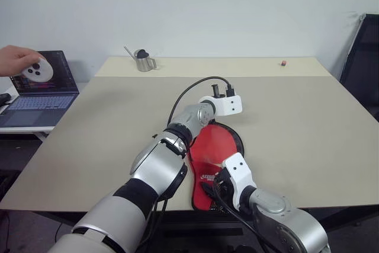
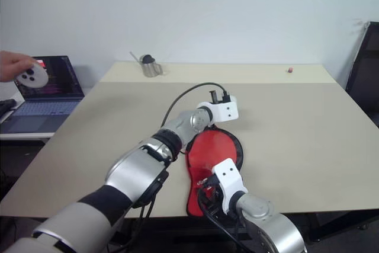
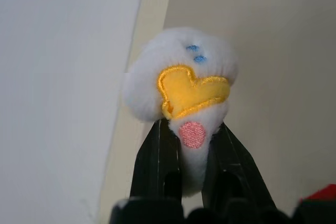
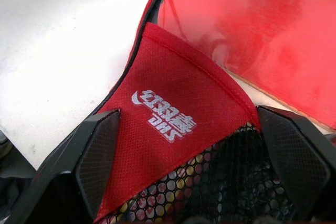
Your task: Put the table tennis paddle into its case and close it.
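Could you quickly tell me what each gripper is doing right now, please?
Left gripper: shut on a white plush toy.
Right gripper: open, fingers either side of the case.

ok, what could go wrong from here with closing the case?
1. Left gripper clamps only a soft white plush charm; it could squeeze out under a pull.
2. Right gripper stands open astride the case at its logo end, not pinning it; it may drag.
3. The table tennis paddle shows at the open edge; it could snag.
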Available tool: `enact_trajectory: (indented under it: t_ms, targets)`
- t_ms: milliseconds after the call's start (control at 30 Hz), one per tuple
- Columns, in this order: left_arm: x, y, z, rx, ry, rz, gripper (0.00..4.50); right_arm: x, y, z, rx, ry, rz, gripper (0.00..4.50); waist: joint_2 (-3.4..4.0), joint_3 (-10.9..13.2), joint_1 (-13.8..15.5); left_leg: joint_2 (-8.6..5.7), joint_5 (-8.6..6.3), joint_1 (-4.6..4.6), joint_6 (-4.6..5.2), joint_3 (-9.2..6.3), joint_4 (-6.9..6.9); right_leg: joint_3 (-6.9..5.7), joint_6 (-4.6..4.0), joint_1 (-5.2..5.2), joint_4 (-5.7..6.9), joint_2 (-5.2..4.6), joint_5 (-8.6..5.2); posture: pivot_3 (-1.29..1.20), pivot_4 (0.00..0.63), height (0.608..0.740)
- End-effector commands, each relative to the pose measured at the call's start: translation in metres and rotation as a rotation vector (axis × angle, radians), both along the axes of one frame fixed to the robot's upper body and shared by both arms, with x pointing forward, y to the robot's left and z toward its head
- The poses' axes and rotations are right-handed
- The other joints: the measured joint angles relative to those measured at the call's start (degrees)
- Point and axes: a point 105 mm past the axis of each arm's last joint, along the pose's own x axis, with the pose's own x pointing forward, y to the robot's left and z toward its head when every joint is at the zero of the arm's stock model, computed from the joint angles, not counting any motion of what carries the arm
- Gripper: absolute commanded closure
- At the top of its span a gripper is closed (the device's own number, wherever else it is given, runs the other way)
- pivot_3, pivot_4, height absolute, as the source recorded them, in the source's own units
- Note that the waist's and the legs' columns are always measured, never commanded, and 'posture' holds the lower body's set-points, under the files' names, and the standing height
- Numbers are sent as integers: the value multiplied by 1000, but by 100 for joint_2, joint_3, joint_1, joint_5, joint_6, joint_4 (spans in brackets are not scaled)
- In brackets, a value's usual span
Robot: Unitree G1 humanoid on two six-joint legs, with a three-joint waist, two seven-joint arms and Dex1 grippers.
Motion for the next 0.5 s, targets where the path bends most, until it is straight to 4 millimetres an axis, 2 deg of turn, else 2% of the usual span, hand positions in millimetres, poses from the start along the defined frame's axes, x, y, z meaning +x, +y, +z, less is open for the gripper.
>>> enact_trajectory:
  t_ms: [33, 167, 267, 333, 500]
  targets:
    - [-3, -15, 19, 5, -65, -42, 4337, -27, 5, -45, -54, 245, 49, 0, 0, 0, 0, 0, 0, -1, 0, -1, 0, 0, 0, 0, 0, 0, 0, 0, 150, 740]
    - [-10, -15, -19, 66, 58, -73, 4337, -27, 7, -44, -49, 243, 48, 0, 1, -1, 0, 0, 0, -1, 0, -1, 0, 0, -2, 0, -2, 0, 1, 0, 150, 740]
    - [-14, -11, -38, 94, 131, -79, 4337, -27, 8, -43, -48, 243, 48, 0, 3, -6, -12, 0, -2, 1, -2, 2, 0, 2, -4, 0, -2, 0, 2, 0, 150, 740]
    - [-16, -10, -46, 84, 170, -78, 3604, -28, 8, -43, -46, 244, 49, 0, 3, -6, -15, 0, -2, 0, -2, 1, 0, 3, -4, -2, -1, 0, 2, 0, 150, 740]
    - [-18, -10, -49, 79, 192, -84, 1921, -28, 8, -44, -46, 245, 49, 0, 6, -44, -15, 0, -4, 1, -2, 1, 0, 3, -3, 0, -3, 0, 2, 0, 150, 740]
